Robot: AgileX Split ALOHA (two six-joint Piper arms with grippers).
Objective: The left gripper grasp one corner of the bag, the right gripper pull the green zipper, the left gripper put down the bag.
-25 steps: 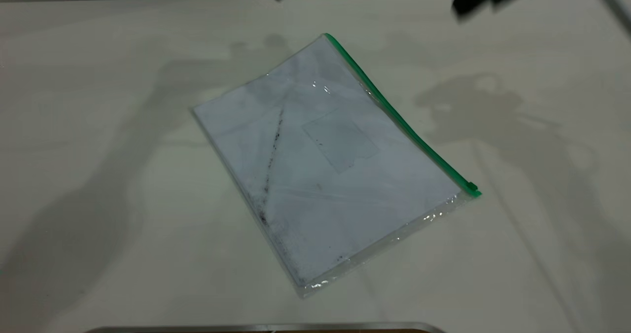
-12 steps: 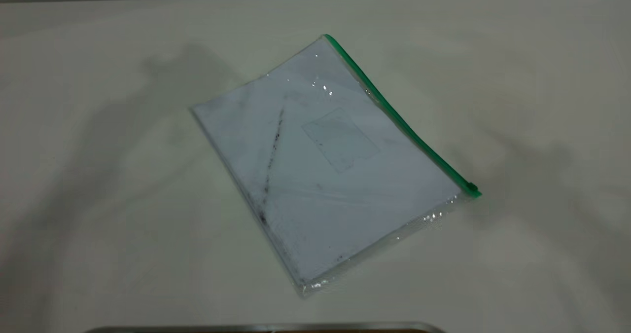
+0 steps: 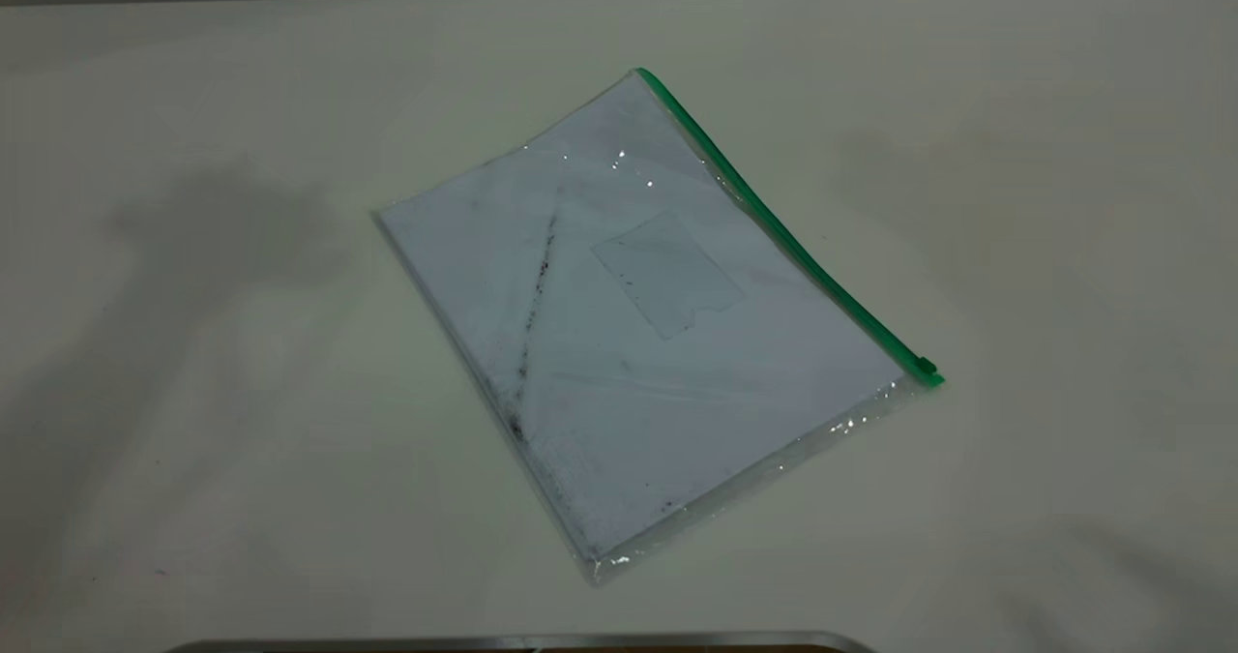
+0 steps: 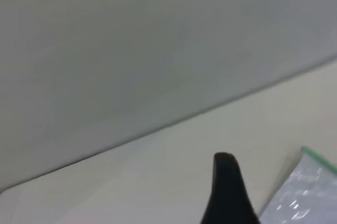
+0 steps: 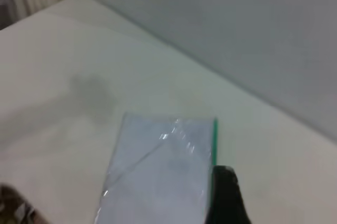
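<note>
Two wrist views show one dark end effector fingertip (image 4: 227, 192) each, spread untellable; exterior shows neither.

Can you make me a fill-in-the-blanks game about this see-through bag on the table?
1. The bag lies flat on the ____.
2. The zipper along one edge is ____.
3. The paper inside the bag has a dark ____ across it.
4. In the view from outside, ____ grippers touch the bag.

Missing words: table; green; streak; no
</note>
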